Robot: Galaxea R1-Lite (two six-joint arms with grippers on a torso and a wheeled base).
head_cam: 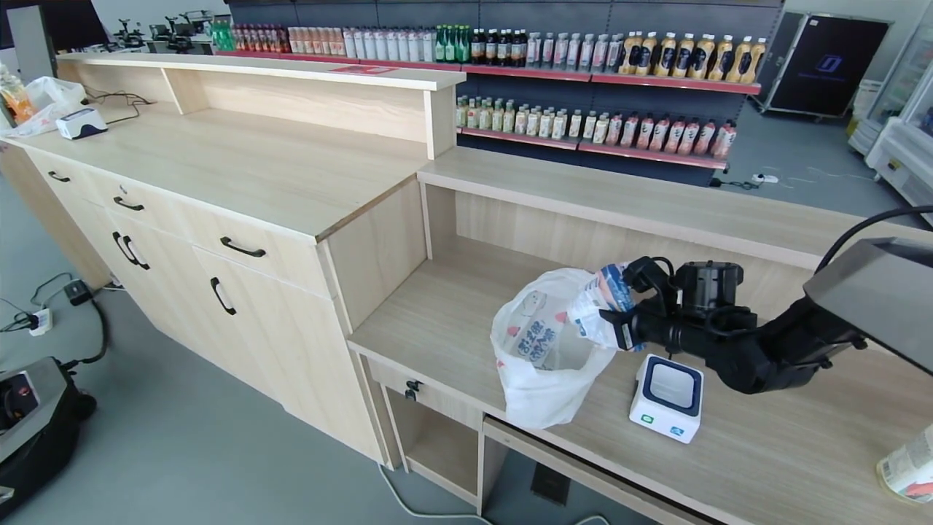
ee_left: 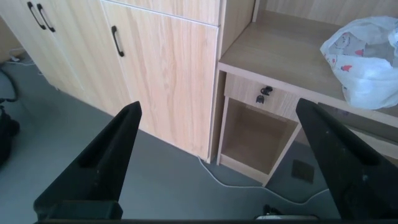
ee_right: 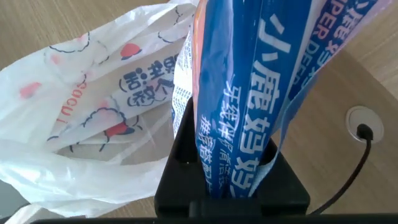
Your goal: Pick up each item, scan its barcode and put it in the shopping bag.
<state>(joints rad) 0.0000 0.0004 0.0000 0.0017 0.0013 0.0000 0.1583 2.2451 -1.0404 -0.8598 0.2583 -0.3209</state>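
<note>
1. Over the lower counter (head_cam: 765,452), at the bag's mouth: the R gripper (head_cam: 619,321) is pinched tight on a blue pkt of dental floss picks. The pkt sits at the rim of the white shopping bag (head_cam: 539,357), on the side nearest the arm, not over its centre.
2. The bag stands open and slack, just beside the white scanner (head_cam: 668,397). Nothing seems to lie inside it.
3. L gripper (ee_left: 219,107): fingers spread wide w/ nothing between them. It hangs high by the cabinet fronts, well apart from the bag.
4. One more item (head_cam: 907,467) sits at the counter's right edge, prob. next in line.
5. Risks, as I judge them:
   - Letting go this close to the rim could send the pkt down the outside of the bag, onto the counter or scanner.
   - The film is thin and nothing steadies the bag, so the pkt or a finger snagging the rim could drag it, fold the mouth shut or tip it over.
   - The pkt is long and floppy, so it may lodge across the opening instead of dropping in.
   - Can't tell whether the barcode was read; if not, it goes in unscanned.
</note>
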